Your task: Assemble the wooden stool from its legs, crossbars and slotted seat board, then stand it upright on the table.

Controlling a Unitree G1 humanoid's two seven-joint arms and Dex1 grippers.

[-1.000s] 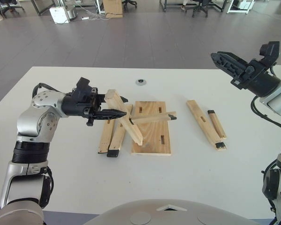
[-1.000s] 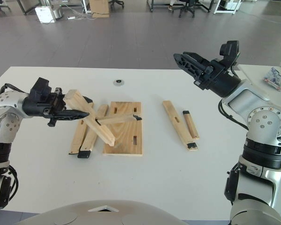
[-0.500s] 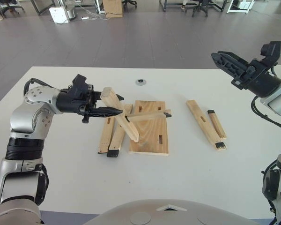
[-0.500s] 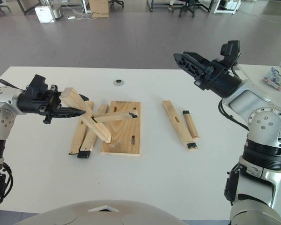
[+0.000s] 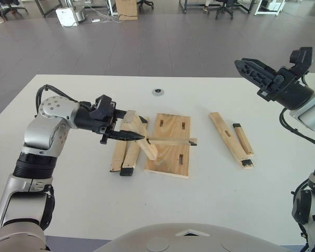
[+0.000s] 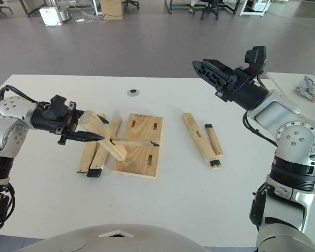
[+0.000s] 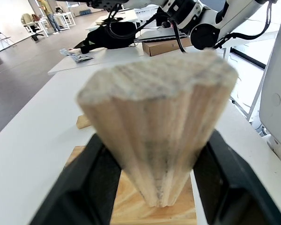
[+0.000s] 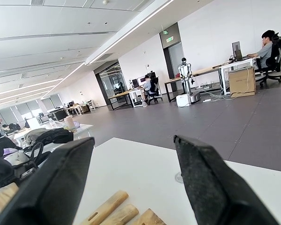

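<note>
Wooden leg [image 5: 142,142] and its attached crossbar [image 5: 170,140] have dropped from a raised tilt. The crossbar now lies level across the seat board [image 5: 172,130], which has skewed slightly at table centre (probably nudged). That reads as lining up with a slot, and nothing looks seated yet. The left gripper [image 5: 127,135], at the board's 9 o'clock, is clamped on the leg. The right gripper [image 6: 202,67] hangs high toward 2 o'clock, fingers spread wide, empty. Spare pieces [image 5: 223,135] lie at 3 o'clock.
</note>
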